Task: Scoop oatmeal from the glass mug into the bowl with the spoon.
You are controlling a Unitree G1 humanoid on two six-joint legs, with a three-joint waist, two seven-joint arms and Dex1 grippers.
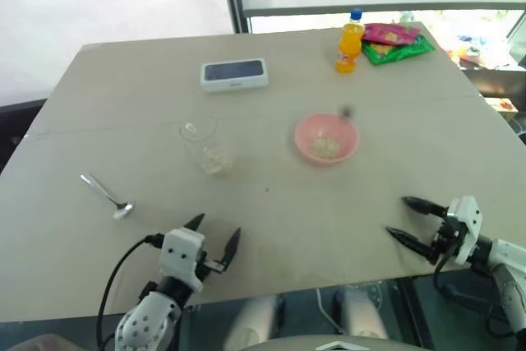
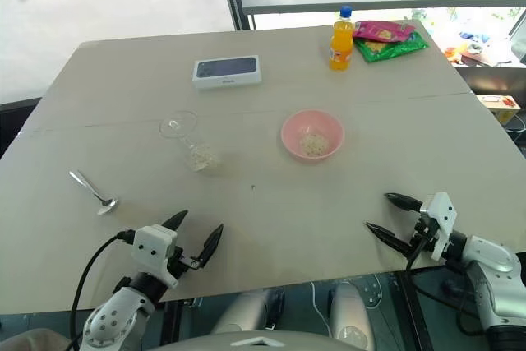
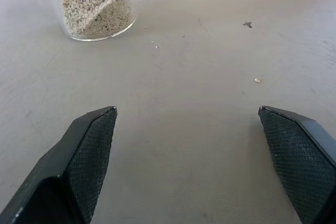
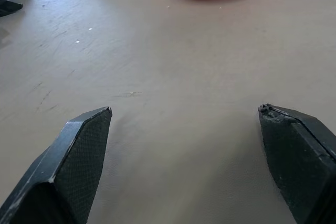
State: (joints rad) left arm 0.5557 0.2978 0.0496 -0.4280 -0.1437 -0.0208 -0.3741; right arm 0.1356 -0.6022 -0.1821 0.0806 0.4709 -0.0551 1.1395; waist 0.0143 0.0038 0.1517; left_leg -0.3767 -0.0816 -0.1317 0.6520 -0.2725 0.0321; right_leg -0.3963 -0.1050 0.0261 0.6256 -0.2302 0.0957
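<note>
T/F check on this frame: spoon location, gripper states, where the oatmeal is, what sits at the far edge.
1. The spoon lies on the table, held by neither gripper. True.
2. The left gripper is shut on the glass mug. False: it is open and empty, short of the mug.
3. The bowl already holds some oatmeal. True.
4. The right gripper is open. True.
5. The orange bottle stands between mug and bowl. False: it stands at the far edge beside snack packets.
</note>
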